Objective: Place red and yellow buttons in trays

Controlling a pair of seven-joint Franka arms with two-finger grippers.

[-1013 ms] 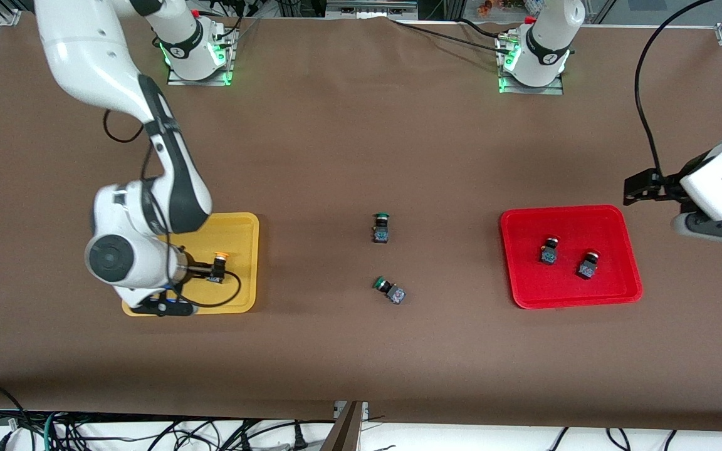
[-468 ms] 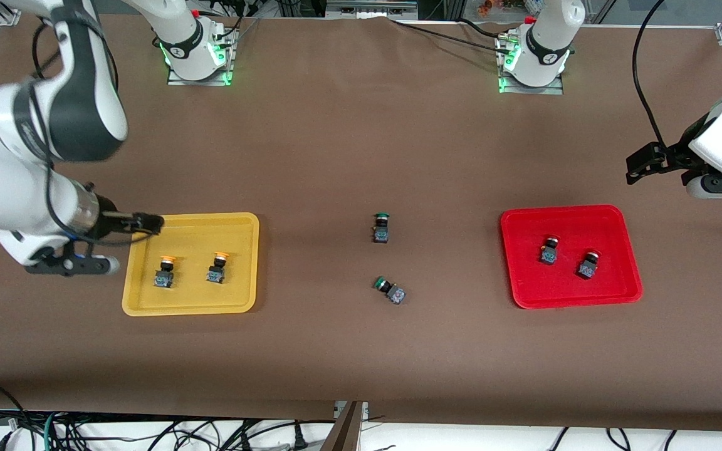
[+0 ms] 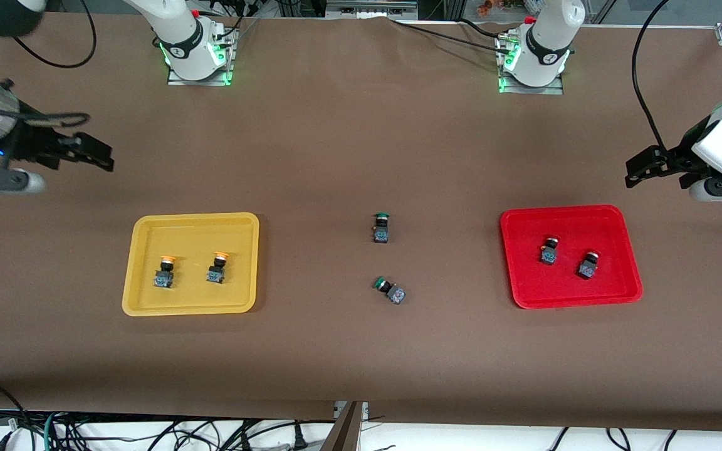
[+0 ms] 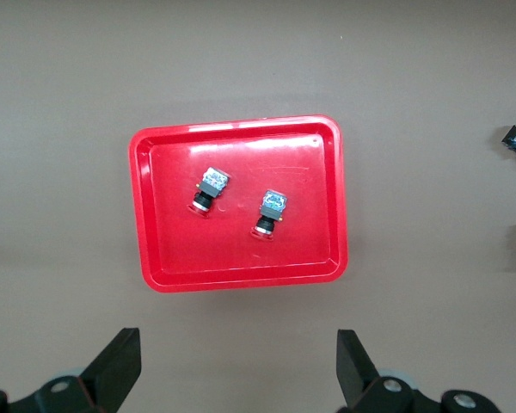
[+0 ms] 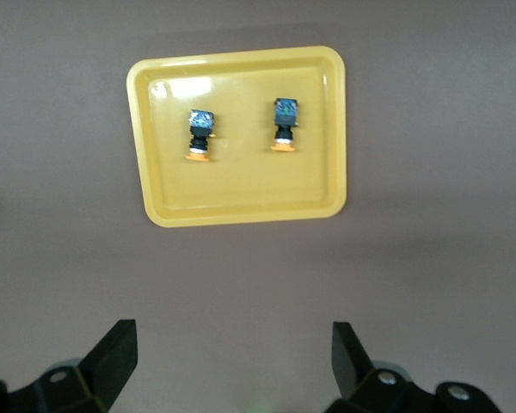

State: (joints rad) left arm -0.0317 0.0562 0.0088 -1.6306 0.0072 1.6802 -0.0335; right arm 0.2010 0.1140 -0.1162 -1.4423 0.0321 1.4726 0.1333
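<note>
The yellow tray (image 3: 141, 300) holds two yellow buttons (image 3: 165, 272) (image 3: 217, 268), standing apart from each other. The right wrist view shows the same tray (image 5: 241, 194) and buttons (image 5: 199, 133) (image 5: 284, 123). In the red tray (image 3: 568, 288) lie two red buttons (image 3: 548, 250) (image 3: 588, 264), seen in the left wrist view as well (image 4: 208, 189) (image 4: 269, 211). My right gripper (image 3: 101, 156) (image 5: 232, 337) hangs open and empty over bare table at the right arm's end. My left gripper (image 3: 640, 169) (image 4: 238, 344) is open and empty over the table at the left arm's end.
Two green-capped buttons (image 3: 380, 228) (image 3: 389, 290) lie on the brown table between the trays. The arm bases (image 3: 195, 56) (image 3: 533, 62) stand along the table's edge farthest from the front camera.
My right arm has pulled up and away from the yellow tray toward its end of the table, uncovering a second yellow button there. My left gripper has drifted slightly away from the red tray.
</note>
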